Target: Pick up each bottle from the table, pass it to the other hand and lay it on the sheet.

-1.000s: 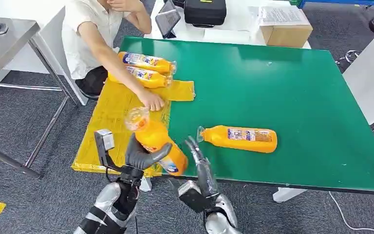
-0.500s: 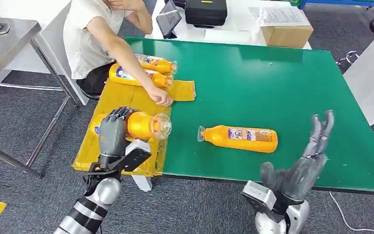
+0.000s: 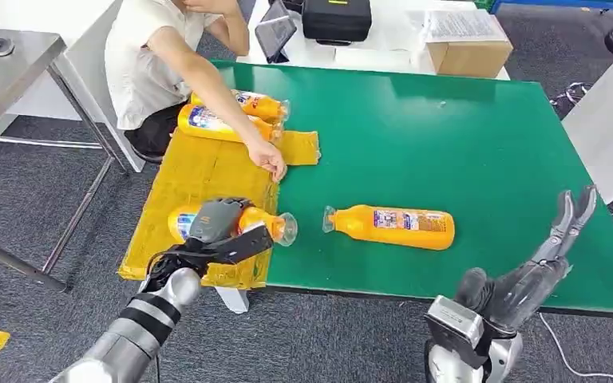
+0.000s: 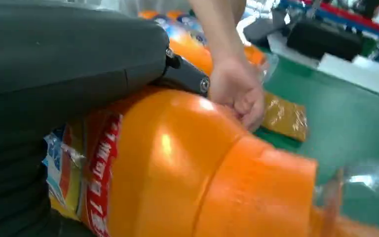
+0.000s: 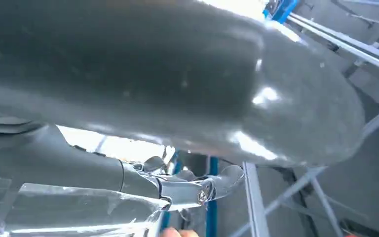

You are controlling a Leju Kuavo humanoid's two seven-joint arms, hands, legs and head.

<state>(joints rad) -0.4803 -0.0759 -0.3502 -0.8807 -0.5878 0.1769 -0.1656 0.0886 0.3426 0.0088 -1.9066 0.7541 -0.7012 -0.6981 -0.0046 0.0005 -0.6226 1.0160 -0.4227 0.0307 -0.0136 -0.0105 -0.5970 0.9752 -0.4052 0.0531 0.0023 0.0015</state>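
The left hand (image 3: 217,226) is clamped on a held bottle (image 3: 243,220), fingers wrapped over its body. That bottle lies on its side over the near part of the yellow sheet (image 3: 191,171), its clear cap pointing toward the green counter (image 3: 463,136) and reaching just past the sheet's edge. In the left wrist view the held bottle (image 4: 187,168) shows as an orange body with a red and blue label, under the grey thumb of the left hand (image 4: 54,64).

The right hand (image 3: 539,259) holds nothing; its fingers are apart and stretched up over the near right edge of the counter, well apart from every bottle.

A second bottle (image 3: 391,226) lies on its side on the bare green counter, cap toward the sheet, between the 2 hands. 2 more bottles (image 3: 227,114) lie side by side at the far end of the sheet, caps toward the counter.

A person (image 3: 148,64) in a white shirt sits at the far left corner, 1 arm stretched out so that the person's hand (image 3: 269,159) rests at the sheet's edge, between the far bottles and the held bottle. Behind the counter stand a cardboard box (image 3: 467,44) and a black case (image 3: 335,17).
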